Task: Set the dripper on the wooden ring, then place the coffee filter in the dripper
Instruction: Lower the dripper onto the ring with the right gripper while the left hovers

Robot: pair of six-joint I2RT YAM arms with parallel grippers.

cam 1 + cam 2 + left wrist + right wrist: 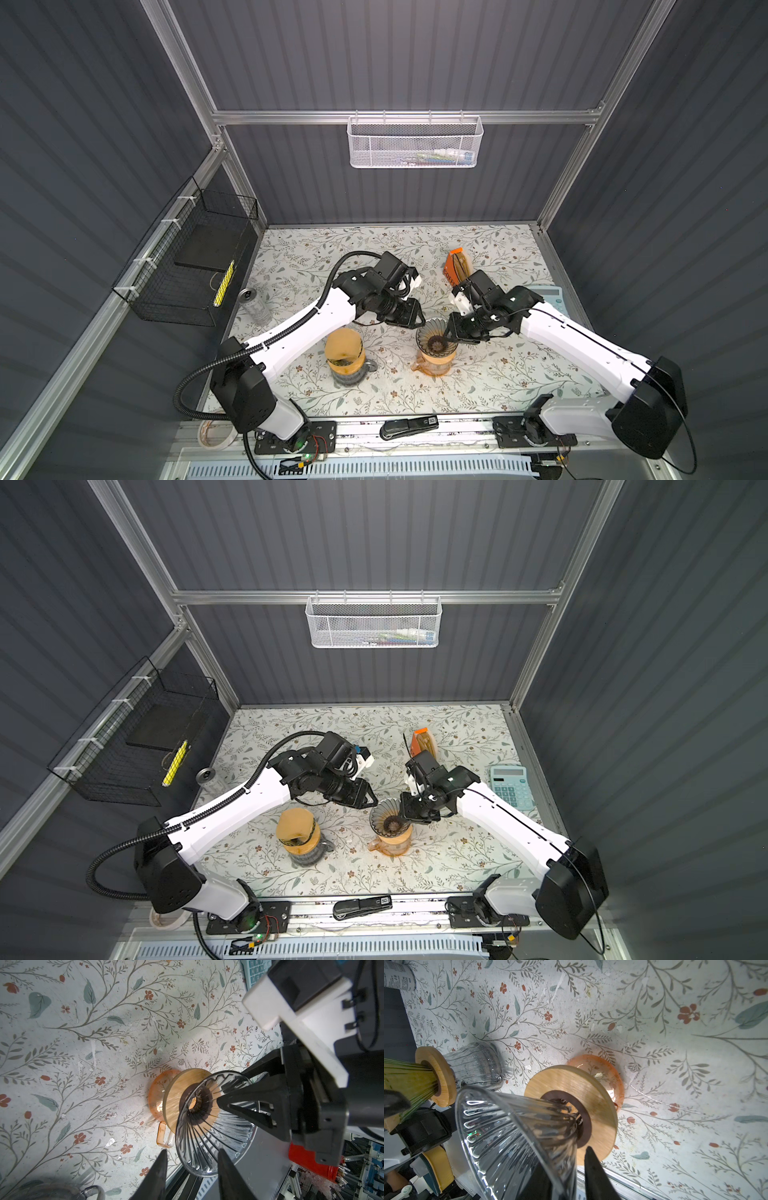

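Coffee filter: a tan paper cone seated in the second dripper, which stands on the clear ribbed carafe on the left half of the counter. Its long axis is upright, with the open mouth facing up and the body narrowing downward to that dripper's wooden collar, as the right wrist view shows. Beside it, apart and not touching, the empty dripper, a clear ribbed glass cone, sits mouth-up on a wooden collar over the amber carafe; no paper lies in it. The right fingers stand astride this dripper's wall, one inside the cone and one outside, parted, with the glass loose between them. The left fingers are spread and released at the opposite side of the same rim, grasping nothing. An orange filter pack stands toward the back of the counter.
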